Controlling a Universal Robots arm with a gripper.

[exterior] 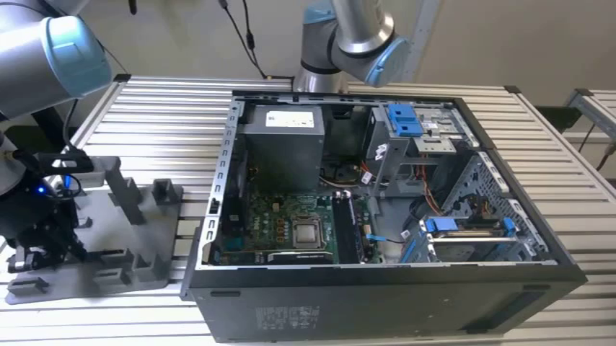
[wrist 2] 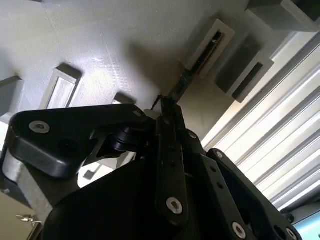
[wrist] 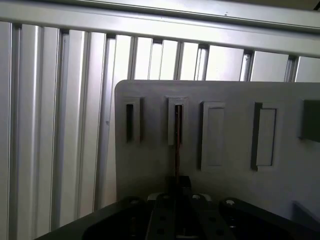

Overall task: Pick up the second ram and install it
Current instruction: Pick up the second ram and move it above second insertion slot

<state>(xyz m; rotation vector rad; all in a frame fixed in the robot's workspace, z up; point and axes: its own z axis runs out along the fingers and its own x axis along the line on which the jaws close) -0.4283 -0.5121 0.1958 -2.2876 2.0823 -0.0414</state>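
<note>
Grey tray [wrist: 235, 130]: ram [wrist: 177, 135] seemingly in hand [wrist: 178, 184]

second ram [wrist: 177, 135], lower end hidden behind the hand [wrist: 178, 182], grey tray [wrist: 235, 95] cut off at the picture's edge

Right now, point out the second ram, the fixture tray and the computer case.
second ram [wrist: 177, 160], first wrist view, on its thin edge.
fixture tray [wrist: 235, 150], first wrist view, on its bare flat face.
computer case [exterior: 385, 303], exterior view, on its near outer wall.

Second ram [wrist: 177, 142]: thin dark stick, edge-on, seated in grey tray [wrist: 235, 135] slot, gripped by pincer [wrist: 178, 181].
</note>
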